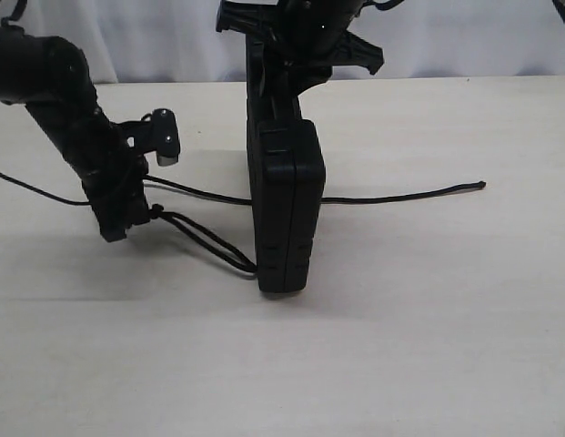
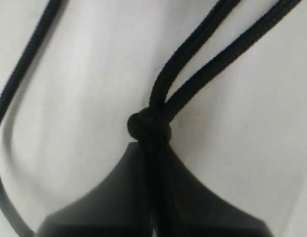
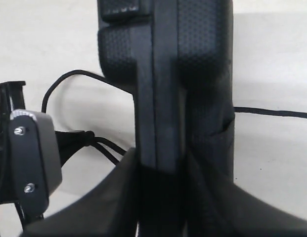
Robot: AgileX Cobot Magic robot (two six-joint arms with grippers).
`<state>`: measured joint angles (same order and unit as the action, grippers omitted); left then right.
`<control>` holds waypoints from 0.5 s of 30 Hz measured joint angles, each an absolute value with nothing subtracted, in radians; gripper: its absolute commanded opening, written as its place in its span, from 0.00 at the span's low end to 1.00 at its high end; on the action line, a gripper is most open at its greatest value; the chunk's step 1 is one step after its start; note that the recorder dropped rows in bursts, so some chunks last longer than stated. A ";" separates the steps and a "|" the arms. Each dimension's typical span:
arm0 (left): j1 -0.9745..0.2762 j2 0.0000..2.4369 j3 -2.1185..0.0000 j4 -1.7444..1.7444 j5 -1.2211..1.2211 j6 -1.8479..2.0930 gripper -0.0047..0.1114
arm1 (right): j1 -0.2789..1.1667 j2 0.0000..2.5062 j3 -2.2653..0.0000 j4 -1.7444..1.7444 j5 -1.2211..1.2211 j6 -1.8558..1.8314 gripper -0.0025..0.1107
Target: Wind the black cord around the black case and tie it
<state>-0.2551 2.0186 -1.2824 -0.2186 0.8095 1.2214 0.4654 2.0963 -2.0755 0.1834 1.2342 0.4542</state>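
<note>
**Pinching the cord while the case stands on edge**

Standing upright on its narrow edge on the pale tabletop (image 1: 428, 319), the flat, ribbed, matte black plastic case (image 1: 284, 209) is clamped near its top by the right gripper (image 3: 163, 182), one finger pressed against each side of its narrow handle. To the left of the case and low over the table, the left gripper (image 1: 136, 218) has its fingers pressed together on the thin black braided cord (image 1: 400, 197), just behind a small knot (image 2: 148, 126) where two strands meet.

From that knot the two strands run across the table to the foot of the case. Another length passes the case about halfway up, and its free end lies loose on the table well to the right. Whether that length goes behind the case or through it cannot be told from these views.

By the look of it, the wrapping has only begun: the cord meets the case but no full turn shows across its near edge. No tie around the case is visible. Winding, tightening and knotting appear to remain.
</note>
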 measured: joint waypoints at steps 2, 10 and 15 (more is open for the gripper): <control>-0.245 1.984 -1.282 -0.257 0.801 1.215 0.04 | 0.465 2.096 -2.075 0.183 1.234 0.454 0.06; -0.132 1.900 -1.282 -0.436 0.783 1.205 0.04 | 0.465 2.096 -2.075 0.183 1.234 0.454 0.06; -0.037 1.887 -1.282 -0.591 0.838 1.256 0.04 | 0.465 2.096 -2.075 0.183 1.234 0.454 0.06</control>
<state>-0.0367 1.8874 -1.2824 -0.5912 0.8385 1.2556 0.4654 2.0963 -2.0755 0.1834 1.2342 0.4542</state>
